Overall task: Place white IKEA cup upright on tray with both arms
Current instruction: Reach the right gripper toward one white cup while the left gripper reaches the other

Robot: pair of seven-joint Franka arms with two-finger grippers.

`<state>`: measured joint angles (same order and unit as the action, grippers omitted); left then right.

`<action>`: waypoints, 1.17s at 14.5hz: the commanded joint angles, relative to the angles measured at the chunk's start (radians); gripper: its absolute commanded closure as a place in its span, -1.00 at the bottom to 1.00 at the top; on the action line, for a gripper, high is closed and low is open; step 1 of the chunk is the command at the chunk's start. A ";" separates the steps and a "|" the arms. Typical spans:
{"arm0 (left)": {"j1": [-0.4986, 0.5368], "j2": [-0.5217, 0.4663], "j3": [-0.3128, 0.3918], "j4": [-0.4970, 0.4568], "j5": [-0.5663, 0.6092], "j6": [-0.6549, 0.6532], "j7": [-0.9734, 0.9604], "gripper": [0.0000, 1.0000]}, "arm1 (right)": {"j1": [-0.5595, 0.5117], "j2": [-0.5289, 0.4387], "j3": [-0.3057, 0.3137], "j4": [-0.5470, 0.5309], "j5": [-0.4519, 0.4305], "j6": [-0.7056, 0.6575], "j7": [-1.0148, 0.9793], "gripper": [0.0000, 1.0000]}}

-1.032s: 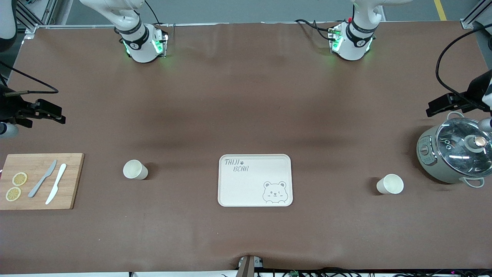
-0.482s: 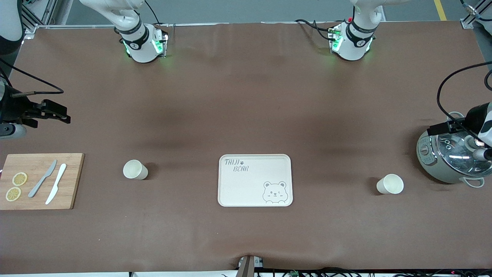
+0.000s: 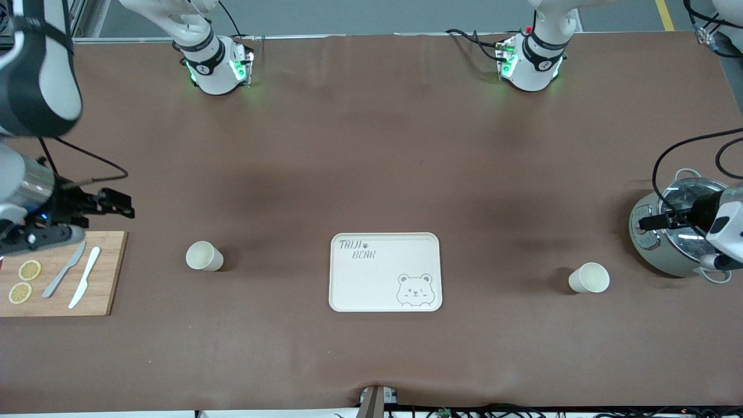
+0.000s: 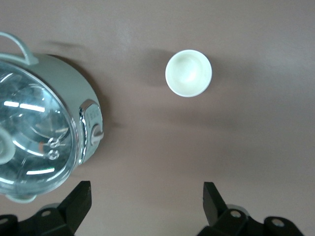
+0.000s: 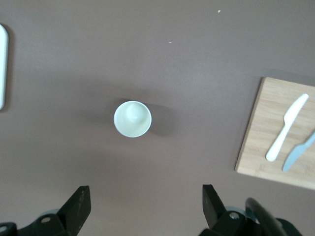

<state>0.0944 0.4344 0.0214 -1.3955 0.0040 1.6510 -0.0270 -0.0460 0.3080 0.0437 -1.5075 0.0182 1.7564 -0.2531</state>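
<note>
The cream tray (image 3: 385, 271) is seen nearest the front camera at mid-table, empty. Two white cups stand upright on the cloth a little farther off: one cup (image 3: 204, 256) toward the right arm's end, the other cup (image 3: 589, 277) toward the left arm's end beside the rice cooker (image 3: 667, 244). Within the last second both grippers have been brought inward: the right gripper (image 3: 116, 206) is now held over the cutting board's (image 3: 110, 273) corner, the left gripper (image 3: 653, 222) over the cooker, both with fingers spread, empty. Approach is judged begun; nothing is grasped.
</note>
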 commanded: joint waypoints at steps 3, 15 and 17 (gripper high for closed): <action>0.007 0.092 -0.001 0.009 0.017 0.096 0.015 -1.00 | -0.022 0.111 -0.001 0.013 -0.003 0.087 -0.084 -1.00; 0.010 0.259 -0.001 0.010 0.013 0.334 0.035 -1.00 | 0.049 0.221 0.001 -0.068 -0.001 0.339 -0.398 -1.00; 0.008 0.273 -0.001 0.012 0.007 0.368 0.029 -1.00 | 0.046 0.223 -0.001 -0.083 -0.003 0.382 -0.510 -1.00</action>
<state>0.1015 0.6953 0.0212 -1.3960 0.0132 1.9917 -0.0032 0.0089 0.5413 0.0423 -1.5622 0.0181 2.1002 -0.6504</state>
